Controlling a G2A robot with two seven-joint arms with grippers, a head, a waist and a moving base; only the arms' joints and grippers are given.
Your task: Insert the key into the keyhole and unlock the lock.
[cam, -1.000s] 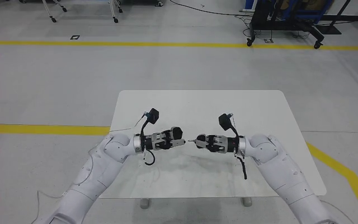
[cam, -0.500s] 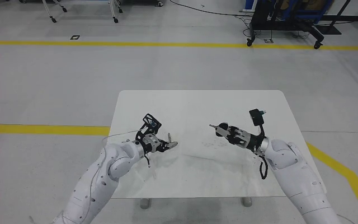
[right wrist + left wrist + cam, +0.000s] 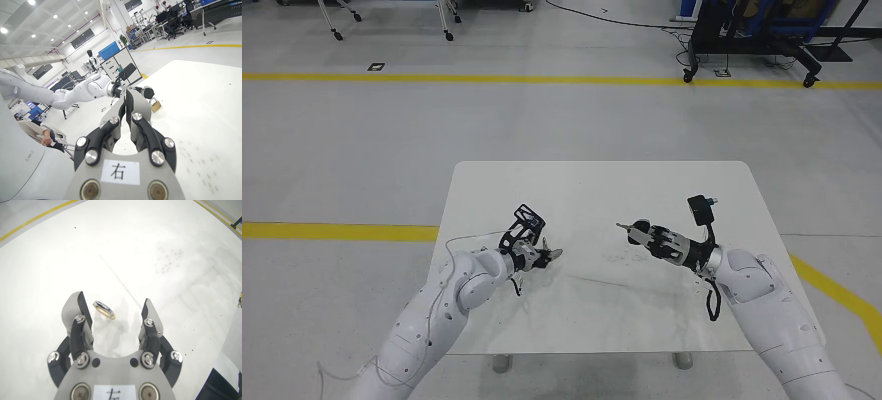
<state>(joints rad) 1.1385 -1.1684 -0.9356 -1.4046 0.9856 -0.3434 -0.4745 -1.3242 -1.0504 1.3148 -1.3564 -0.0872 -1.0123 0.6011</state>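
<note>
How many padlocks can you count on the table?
1. The padlock lies on the white table, between the open fingers of the left gripper. Nothing on the table looks big enough to hide another.

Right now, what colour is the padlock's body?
Brass gold; the padlock shows best in the right wrist view.

The right gripper (image 3: 126, 94) is in the foreground, its two ribbed fingers pressed almost together and pointing across a white table (image 3: 198, 91). Just beyond the fingertips a small brass lock (image 3: 156, 106) with a silver shackle rests on the table. The white left arm (image 3: 85, 91) ends close beside the lock.
</note>
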